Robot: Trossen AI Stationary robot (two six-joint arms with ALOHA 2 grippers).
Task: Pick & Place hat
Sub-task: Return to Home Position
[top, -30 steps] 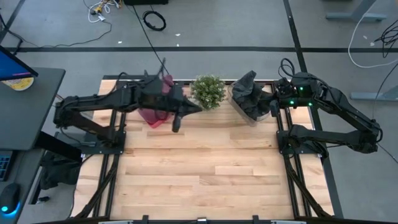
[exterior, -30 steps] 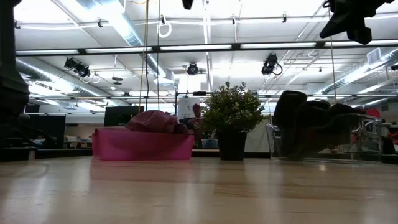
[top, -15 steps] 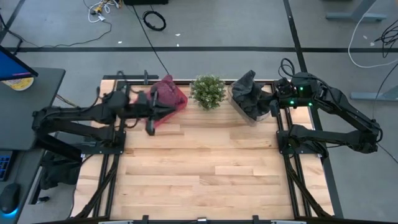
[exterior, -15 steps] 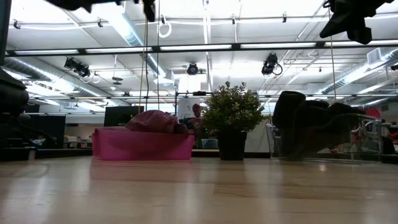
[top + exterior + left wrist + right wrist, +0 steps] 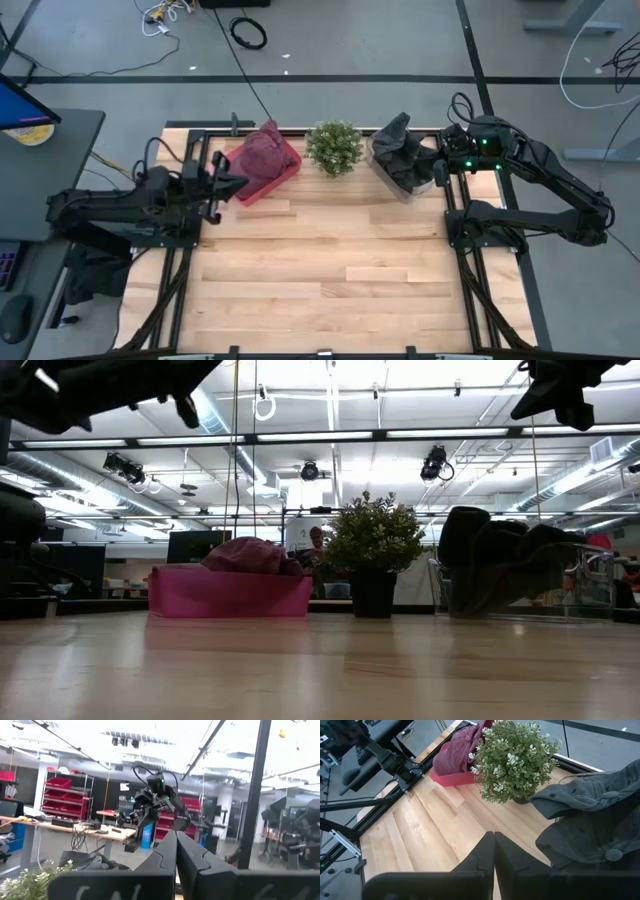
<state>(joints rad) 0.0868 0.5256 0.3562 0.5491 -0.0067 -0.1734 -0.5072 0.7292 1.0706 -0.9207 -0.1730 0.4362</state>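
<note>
The left fingers (image 5: 200,370) hang dark at the upper edge, and well below them the pink bin (image 5: 230,595) sits on the counter (image 5: 320,670) with the red cap (image 5: 250,553) heaped in it. Well below the right fingers (image 5: 538,395) stands the transparent bin (image 5: 592,585), stuffed with black caps (image 5: 490,560). A potted plant (image 5: 373,545) stands between the bins.

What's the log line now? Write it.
left gripper: shut, empty, near red plastic bin holding dark red cap | right gripper: shut, empty, by clear plastic bin holding black caps
</note>
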